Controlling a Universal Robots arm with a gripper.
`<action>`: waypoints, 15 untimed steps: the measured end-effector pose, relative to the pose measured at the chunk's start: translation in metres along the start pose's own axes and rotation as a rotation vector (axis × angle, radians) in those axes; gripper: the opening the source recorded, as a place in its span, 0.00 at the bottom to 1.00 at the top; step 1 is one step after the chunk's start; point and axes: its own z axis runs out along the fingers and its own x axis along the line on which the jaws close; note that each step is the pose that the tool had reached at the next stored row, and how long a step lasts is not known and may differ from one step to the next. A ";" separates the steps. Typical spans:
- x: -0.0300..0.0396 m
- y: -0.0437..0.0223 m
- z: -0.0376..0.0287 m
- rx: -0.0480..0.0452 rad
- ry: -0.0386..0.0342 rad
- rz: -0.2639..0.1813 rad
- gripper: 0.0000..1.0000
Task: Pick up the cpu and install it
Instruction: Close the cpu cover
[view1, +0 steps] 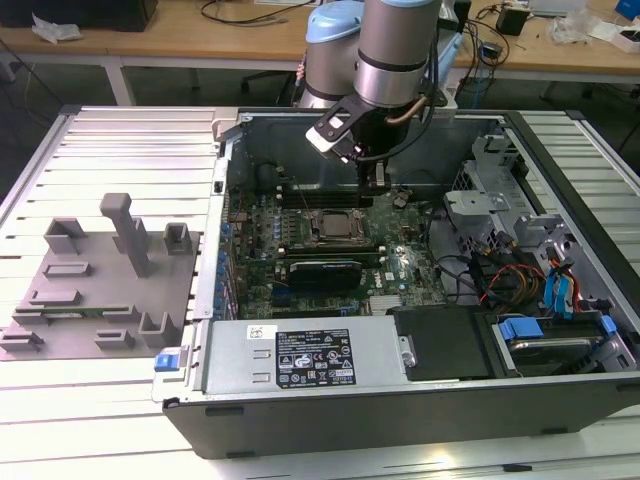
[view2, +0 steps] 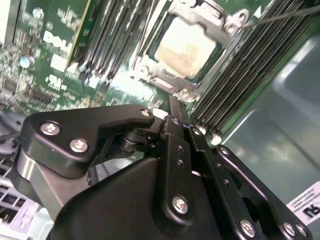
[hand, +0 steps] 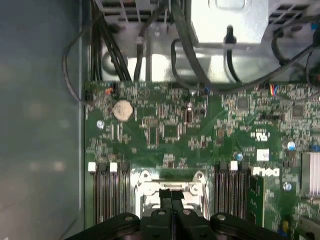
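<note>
The cpu (view2: 187, 47) lies flat inside the metal socket frame (view2: 227, 25) on the green motherboard (view1: 400, 265), its pale silver top facing up. In the exterior view the cpu (view1: 335, 227) sits near the middle of the open computer case. My gripper (view1: 378, 182) hangs just above the board, beside the socket on the exterior view's right and slightly further back. Its two black fingers (hand: 166, 199) are pressed together with nothing between them. In the second wrist view the gripper (view2: 170, 105) ends a short way off the socket's edge, apart from the cpu.
Memory slots (view2: 250, 70) flank the socket on both sides. A grey fixture plate with upright blocks (view1: 125, 235) lies outside the case on the exterior view's left. A power supply (view1: 300, 355) fills the near side; a drive cage (view1: 490, 200) and cables (view1: 500, 275) crowd the right.
</note>
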 end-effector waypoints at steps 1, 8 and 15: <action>0.0000 0.0000 0.0000 0.0002 -0.0001 0.000 0.11; -0.0014 -0.0064 0.0019 0.0005 0.0001 0.000 0.11; -0.0044 -0.0218 0.0076 0.0004 0.0001 0.000 0.11</action>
